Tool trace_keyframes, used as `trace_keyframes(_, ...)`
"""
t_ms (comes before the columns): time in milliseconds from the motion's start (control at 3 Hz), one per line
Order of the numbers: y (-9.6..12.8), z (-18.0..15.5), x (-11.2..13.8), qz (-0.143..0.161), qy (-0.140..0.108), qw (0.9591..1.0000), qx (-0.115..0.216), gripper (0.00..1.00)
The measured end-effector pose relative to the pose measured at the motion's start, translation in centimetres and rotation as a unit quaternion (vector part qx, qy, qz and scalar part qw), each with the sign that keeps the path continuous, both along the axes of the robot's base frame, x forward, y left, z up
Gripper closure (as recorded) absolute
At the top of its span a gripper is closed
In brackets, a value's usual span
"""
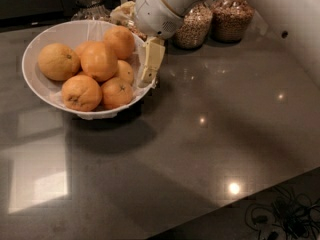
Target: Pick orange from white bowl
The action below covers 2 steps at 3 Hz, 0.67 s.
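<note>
White bowl (34, 49) at left heaped with oranges (99, 60), gripper (149, 73) at its right rim, spread cannot be told, grain jars (194, 26) beyond

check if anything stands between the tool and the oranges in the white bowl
The tool hangs at the right rim of the white bowl, beside the nearest orange. Only that rim and its crinkled lining seem to lie between them; no other object does.

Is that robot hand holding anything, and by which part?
Cannot tell, though it holds no orange: the gripper sits at the right rim of the white bowl, beside an orange.
</note>
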<state>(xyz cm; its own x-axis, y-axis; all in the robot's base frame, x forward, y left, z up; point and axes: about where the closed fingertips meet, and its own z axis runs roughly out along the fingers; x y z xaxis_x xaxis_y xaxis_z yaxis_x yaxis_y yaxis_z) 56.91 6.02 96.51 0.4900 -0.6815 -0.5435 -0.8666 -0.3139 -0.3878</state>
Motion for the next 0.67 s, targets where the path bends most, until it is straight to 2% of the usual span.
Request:
trace_keyframes(333, 3.2, -0.3, 0.9, 0.059, -0.003, 0.9983, 0.007, 0.1)
trace_keyframes(667, 5.1, -0.4, 1.4, 0.095, -0.004, 0.9954, 0.009, 0.29)
